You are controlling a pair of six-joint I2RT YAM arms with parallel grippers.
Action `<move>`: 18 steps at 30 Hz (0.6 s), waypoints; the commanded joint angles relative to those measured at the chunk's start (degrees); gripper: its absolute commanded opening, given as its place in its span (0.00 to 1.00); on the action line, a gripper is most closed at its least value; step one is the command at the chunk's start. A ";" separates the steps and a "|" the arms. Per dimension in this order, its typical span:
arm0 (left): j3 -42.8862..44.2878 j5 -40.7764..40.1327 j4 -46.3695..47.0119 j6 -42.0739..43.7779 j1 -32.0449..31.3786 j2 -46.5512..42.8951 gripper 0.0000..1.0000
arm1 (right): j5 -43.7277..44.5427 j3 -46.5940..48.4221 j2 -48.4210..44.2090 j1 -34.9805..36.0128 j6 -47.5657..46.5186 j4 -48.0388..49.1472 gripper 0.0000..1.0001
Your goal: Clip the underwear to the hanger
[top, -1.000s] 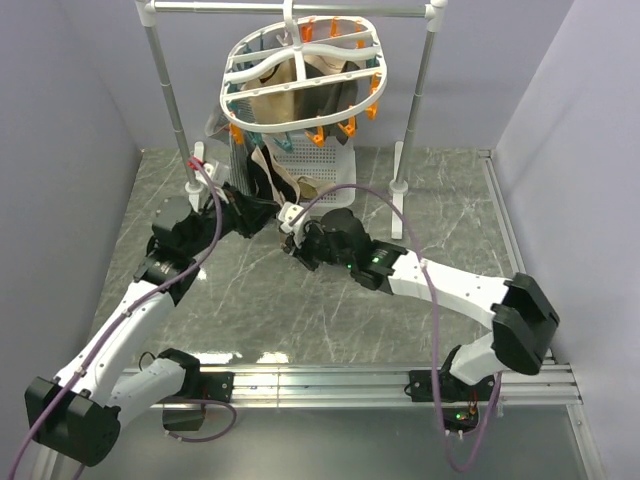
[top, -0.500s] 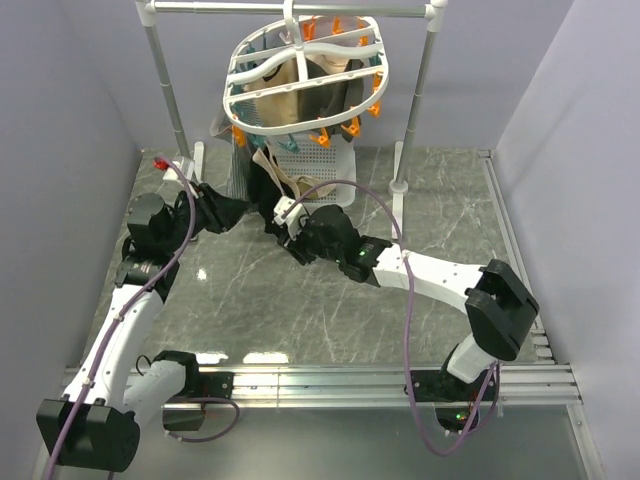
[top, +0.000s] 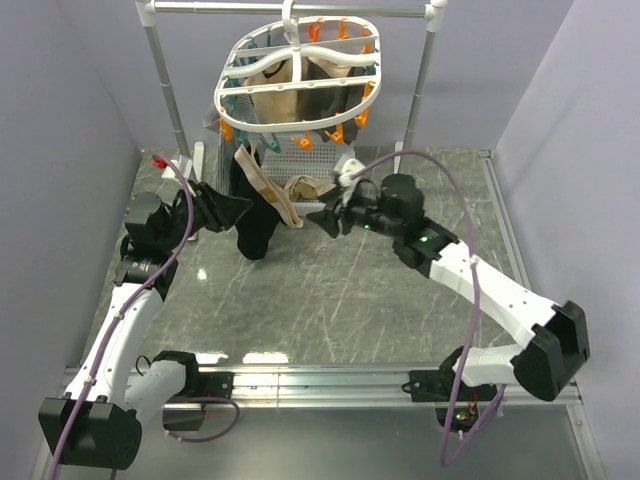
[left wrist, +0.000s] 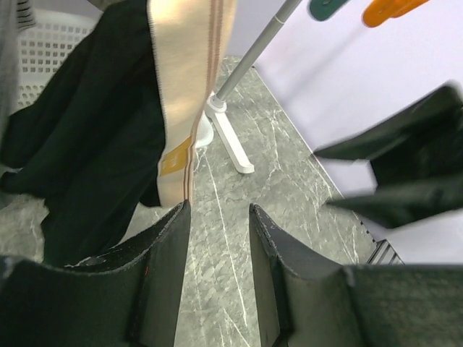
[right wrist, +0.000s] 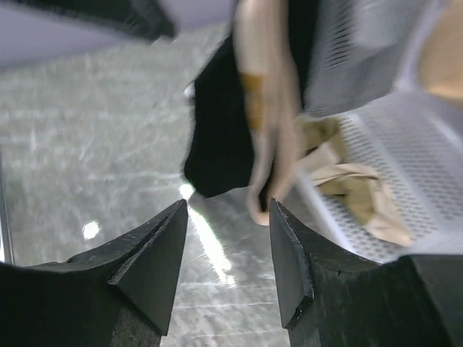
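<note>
Step looks part-done: underwear (top: 255,225) hangs centre-left in top view off hanger (top: 300,88) near rim, apparently by one corner, L gripper (top: 243,207) & R gripper (top: 316,216) both spread, empty, flanking it; next prob. needs free end raised to spare clip (top: 335,134).

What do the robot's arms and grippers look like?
The left arm and right arm are white tubes with chunky black joints. A thin purple cable loops along each. The left gripper and right gripper have black, wedge-shaped fingers.
</note>
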 commanded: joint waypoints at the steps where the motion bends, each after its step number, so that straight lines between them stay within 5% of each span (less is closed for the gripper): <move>1: 1.60 2.83 3.65 1.17 0.38 -0.50 0.43 | -5.76 -1.21 -4.08 -3.61 4.17 0.54 0.56; 10: 1.08 7.57 3.30 4.69 0.38 -2.87 0.43 | -8.48 -4.64 -5.94 -11.35 10.23 2.03 0.56; 18: -1.28 9.69 2.23 12.61 0.29 -9.27 0.61 | -10.15 -4.03 -12.70 -15.22 12.52 1.77 0.61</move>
